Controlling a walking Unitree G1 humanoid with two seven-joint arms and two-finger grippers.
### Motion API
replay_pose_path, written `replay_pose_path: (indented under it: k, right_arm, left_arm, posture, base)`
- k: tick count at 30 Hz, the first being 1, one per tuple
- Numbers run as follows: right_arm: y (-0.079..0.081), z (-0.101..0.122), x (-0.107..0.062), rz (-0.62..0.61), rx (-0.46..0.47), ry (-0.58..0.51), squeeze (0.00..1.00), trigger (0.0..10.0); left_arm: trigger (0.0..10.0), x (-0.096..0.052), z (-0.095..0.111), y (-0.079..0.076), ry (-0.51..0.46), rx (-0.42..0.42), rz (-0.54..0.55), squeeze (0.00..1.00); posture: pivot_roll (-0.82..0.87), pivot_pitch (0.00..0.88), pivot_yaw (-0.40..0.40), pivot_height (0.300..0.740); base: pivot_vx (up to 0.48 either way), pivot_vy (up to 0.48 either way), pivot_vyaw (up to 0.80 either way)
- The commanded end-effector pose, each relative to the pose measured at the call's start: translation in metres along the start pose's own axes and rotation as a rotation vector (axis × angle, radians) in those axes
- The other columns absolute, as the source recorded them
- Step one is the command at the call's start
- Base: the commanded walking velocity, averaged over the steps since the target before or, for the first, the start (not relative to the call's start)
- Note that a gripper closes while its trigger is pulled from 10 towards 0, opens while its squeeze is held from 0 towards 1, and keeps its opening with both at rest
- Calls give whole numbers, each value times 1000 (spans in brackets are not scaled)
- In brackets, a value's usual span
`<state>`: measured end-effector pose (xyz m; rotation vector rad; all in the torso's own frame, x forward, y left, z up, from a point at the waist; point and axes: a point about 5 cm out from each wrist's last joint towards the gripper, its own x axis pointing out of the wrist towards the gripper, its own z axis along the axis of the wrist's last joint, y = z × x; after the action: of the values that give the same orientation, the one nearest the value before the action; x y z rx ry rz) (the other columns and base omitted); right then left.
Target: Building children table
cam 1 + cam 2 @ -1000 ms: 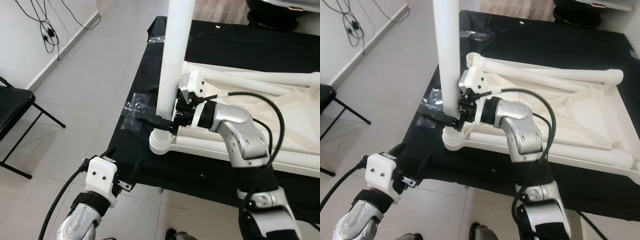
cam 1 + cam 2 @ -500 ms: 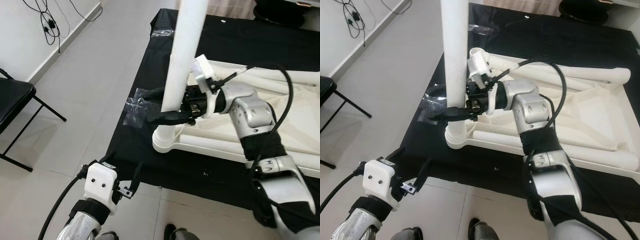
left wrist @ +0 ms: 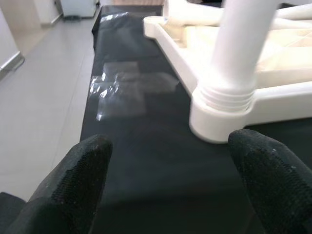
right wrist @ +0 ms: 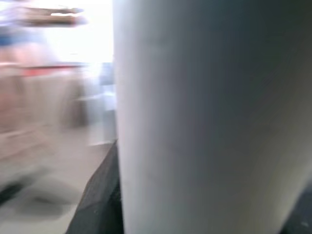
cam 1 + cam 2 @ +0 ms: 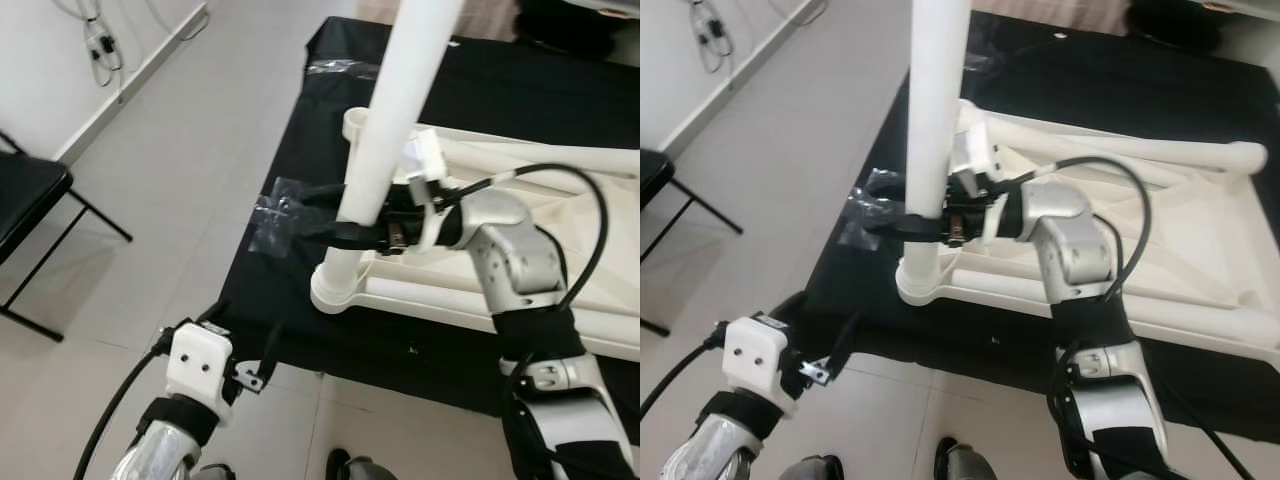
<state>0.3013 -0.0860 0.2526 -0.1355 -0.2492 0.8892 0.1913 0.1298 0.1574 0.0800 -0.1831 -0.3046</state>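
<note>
A white children's table (image 5: 590, 250) lies upside down on a black cloth (image 5: 300, 330). One white leg (image 5: 390, 140) stands upright in its near left corner socket (image 5: 335, 285). My right gripper (image 5: 337, 213) is shut on this leg just above the socket, one black finger on each side. The right wrist view has the leg (image 4: 209, 122) pressed up close, with a finger (image 4: 100, 195) beside it. A second white tube (image 5: 1120, 150) lies across the far side of the table. My left gripper (image 5: 245, 330) hangs open and holds nothing, low by the cloth's near edge, its fingertips (image 3: 83, 165) aimed at the socket (image 3: 222, 114).
A patch of clear tape (image 5: 280, 215) sticks to the cloth left of the socket. A black folding chair (image 5: 25, 190) stands on the tiled floor at far left. Cables (image 5: 100, 40) hang by the wall at top left. My feet (image 5: 350, 468) show at the bottom edge.
My right wrist has rolled around the leg, its white camera housing swinging over the top, and the grip sits at about the same height. The whole view has shifted. The left arm has barely moved.
</note>
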Motion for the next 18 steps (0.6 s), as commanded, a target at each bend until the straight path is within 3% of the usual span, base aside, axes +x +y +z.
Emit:
replay_pose_path:
  k: [1,2,3,8,9,10,13,14,15,16,17,18]
  right_arm:
    - [-4,-45,-29,-362,22,307,0,0]
    - [8,-47,-37,-431,58,328,0,0]
    - [18,-47,-36,-408,94,324,0,0]
    - [17,-44,-22,-421,92,286,0,0]
    - [14,-41,-15,-420,87,267,0,1608]
    - [12,-38,-10,-412,84,252,0,10000]
    - [12,-30,-2,-389,107,195,0,10000]
    - [14,-24,2,-306,129,154,749,10000]
    - [15,-20,4,-246,142,127,749,10000]
    - [19,-15,6,-119,169,81,1000,10000]
    - [19,-15,6,-119,169,81,1000,10000]
    - [29,-8,3,102,182,47,1000,10000]
  left_arm:
    - [10000,-3,-4,1,29,1,-1,0]
    - [10000,-1,-5,2,28,0,-7,0]
    - [10000,0,-6,2,28,-1,-15,0]
    - [10000,6,-9,2,27,-8,-26,0]
    - [10000,8,-10,2,26,-9,-26,0]
    - [10000,10,-10,2,24,-7,-23,0]
    - [10000,10,-10,3,20,1,-9,0]
    - [10000,10,-10,3,19,4,0,0]
    - [10000,10,-10,4,19,6,5,0]
    - [10000,10,-10,4,18,6,9,0]
    - [10000,10,-10,4,18,6,9,0]
    - [10000,10,-10,4,18,7,13,0]
  posture:
    - [44,279,-67,740]
    - [26,275,-61,740]
    - [22,271,-58,740]
    - [28,235,-55,740]
    - [36,223,-62,740]
    - [38,222,-64,740]
    - [42,221,-71,740]
    - [46,218,-79,740]
    - [46,218,-79,740]
    - [54,213,-86,740]
    - [54,213,-86,740]
    - [55,213,-86,740]
  base:
    - [0,0,0]
    - [0,0,0]
    - [0,0,0]
    - [0,0,0]
    - [0,0,0]
    - [0,0,0]
    - [0,0,0]
    - [0,0,0]
    - [0,0,0]
    - [0,0,0]
    - [0,0,0]
    - [0,0,0]
